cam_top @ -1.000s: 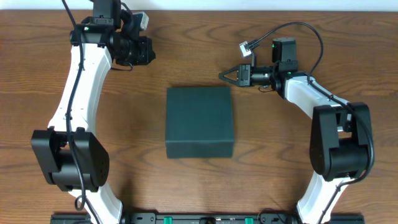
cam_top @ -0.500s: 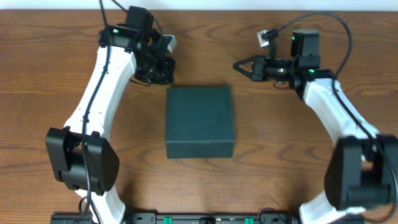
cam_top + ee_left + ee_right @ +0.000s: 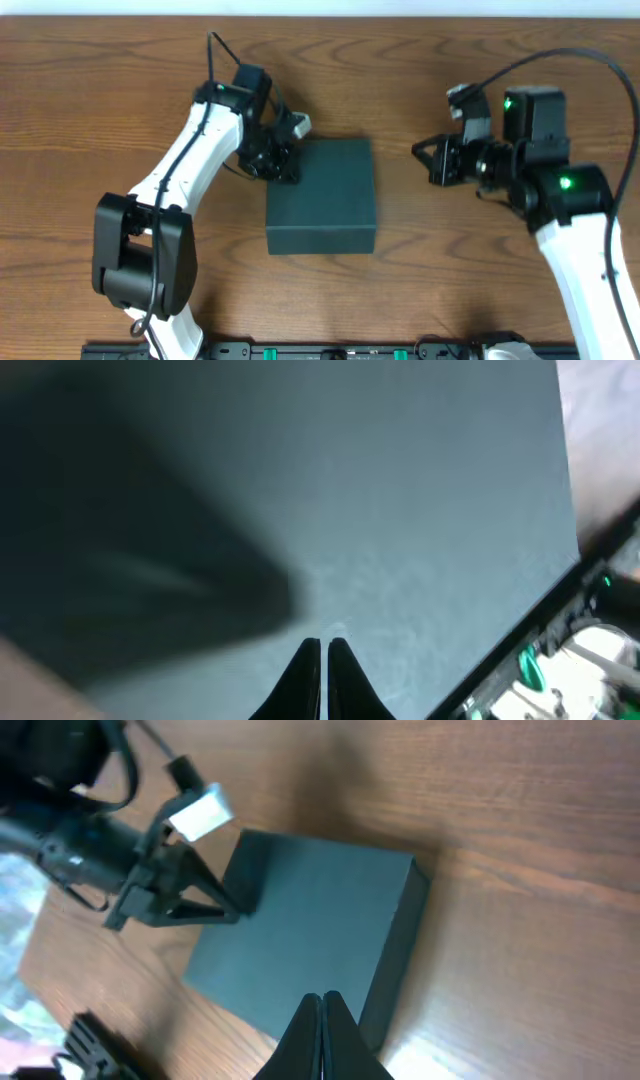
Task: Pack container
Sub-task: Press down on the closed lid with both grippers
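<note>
The container (image 3: 322, 195) is a dark teal-black matte box, lid closed, at the table's middle. It fills the left wrist view (image 3: 380, 490) and shows in the right wrist view (image 3: 310, 930). My left gripper (image 3: 284, 168) is shut and empty, its tips (image 3: 323, 650) at the container's left rear corner, just over the lid. My right gripper (image 3: 424, 155) is shut and empty, to the right of the container and apart from it; its tips (image 3: 322, 1000) point toward the box.
The wooden table (image 3: 470, 280) runs all round the container. The black rail with green clips (image 3: 330, 350) lies along the front edge. No snack packets are in view.
My left arm has swung from the far left rear down to the container's left rear corner. My right arm has moved right and forward, away from the rear edge.
</note>
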Robot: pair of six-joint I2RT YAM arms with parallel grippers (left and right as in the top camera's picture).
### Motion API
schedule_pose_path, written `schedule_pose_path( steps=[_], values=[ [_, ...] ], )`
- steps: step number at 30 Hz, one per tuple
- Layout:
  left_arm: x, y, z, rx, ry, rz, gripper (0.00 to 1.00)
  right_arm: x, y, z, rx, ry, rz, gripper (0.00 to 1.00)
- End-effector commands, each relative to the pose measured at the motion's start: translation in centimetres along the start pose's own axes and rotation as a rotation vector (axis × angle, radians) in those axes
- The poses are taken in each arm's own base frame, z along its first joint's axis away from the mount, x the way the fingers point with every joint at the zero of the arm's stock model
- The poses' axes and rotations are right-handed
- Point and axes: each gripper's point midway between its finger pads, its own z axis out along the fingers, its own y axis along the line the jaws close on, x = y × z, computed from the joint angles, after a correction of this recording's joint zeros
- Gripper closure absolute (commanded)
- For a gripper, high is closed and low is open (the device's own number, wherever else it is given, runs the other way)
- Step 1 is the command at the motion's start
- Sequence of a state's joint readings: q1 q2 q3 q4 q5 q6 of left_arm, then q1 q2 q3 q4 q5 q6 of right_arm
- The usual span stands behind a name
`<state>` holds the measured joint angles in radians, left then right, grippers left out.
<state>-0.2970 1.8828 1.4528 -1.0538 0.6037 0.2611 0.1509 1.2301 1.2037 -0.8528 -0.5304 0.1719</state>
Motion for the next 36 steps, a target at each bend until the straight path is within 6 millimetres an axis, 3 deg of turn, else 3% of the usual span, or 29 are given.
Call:
schedule_pose_path(
  steps=[1, 6, 10, 17, 24, 36],
  values=[
    [0.9, -1.7, 1.3, 0.049, 0.024, 0.056, 0.94, 2.7, -0.1, 0.1, 0.044, 0.024, -0.005, 0.99],
    [2.0, -1.8, 3.5, 0.0, 0.066, 0.075, 0.94, 8.3, -0.6, 0.8, 0.038, 0.088, 0.027, 0.99],
    [2.0, -1.6, 4.0, -0.034, 0.072, 0.077, 0.94, 12.2, -0.8, 2.1, 0.019, 0.139, 0.038, 0.98],
    [1.9, -1.6, 4.0, -0.034, 0.068, 0.072, 0.94, 18.5, -0.2, 7.1, -0.012, 0.215, 0.013, 0.99],
    [1.9, -1.6, 4.0, -0.034, 0.068, 0.072, 0.94, 20.5, -1.3, 10.4, 0.139, 0.153, -0.05, 0.98],
    [2.1, -1.6, 4.0, -0.033, 0.075, 0.068, 0.94, 20.1, -1.9, 15.6, 0.246, 0.066, -0.043, 0.98]
  ],
)
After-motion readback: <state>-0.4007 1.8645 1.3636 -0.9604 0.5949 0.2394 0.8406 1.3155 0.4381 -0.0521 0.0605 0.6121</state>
